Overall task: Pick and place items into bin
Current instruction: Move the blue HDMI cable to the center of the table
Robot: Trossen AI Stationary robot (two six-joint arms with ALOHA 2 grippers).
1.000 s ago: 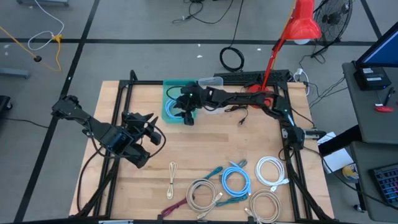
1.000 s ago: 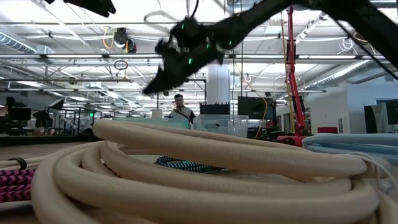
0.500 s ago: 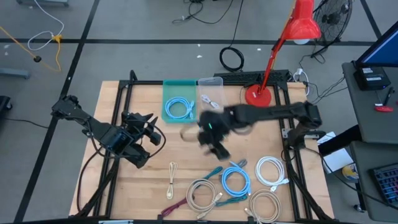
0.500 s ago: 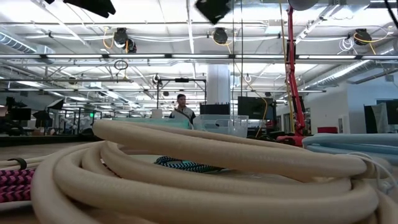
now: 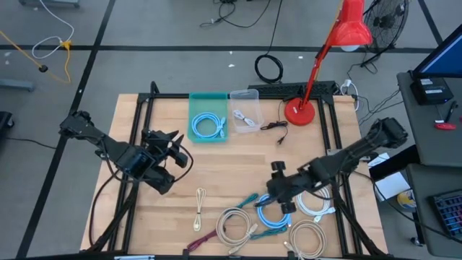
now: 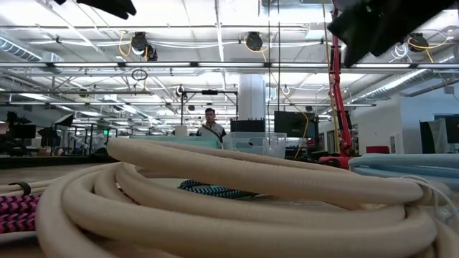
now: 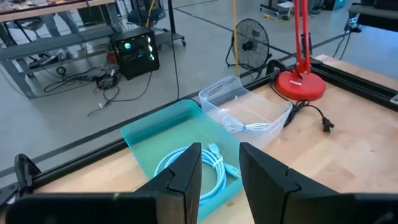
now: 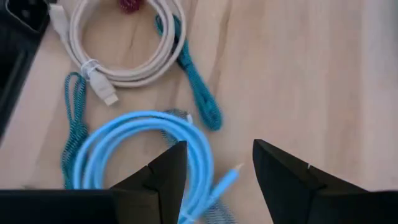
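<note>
The right gripper point(image 8: 214, 171), jaws apart and empty, hovers directly over the light blue coil point(image 8: 140, 149) and should straddle one strand before closing.

You had two matte-black arms w/ chunky jointed links. Left pincer point(image 5: 175, 150) & right pincer point(image 5: 278, 189) both carried thick, dark, wedge-shaped fingers point(image 7: 186, 171) w/ flat inner faces. Black cable ran along left arm's base link.

bare wood mid-table point(image 5: 216, 162), coils point(image 5: 273, 211) crowding front edge, red lamp point(image 5: 299, 112) behind
</note>
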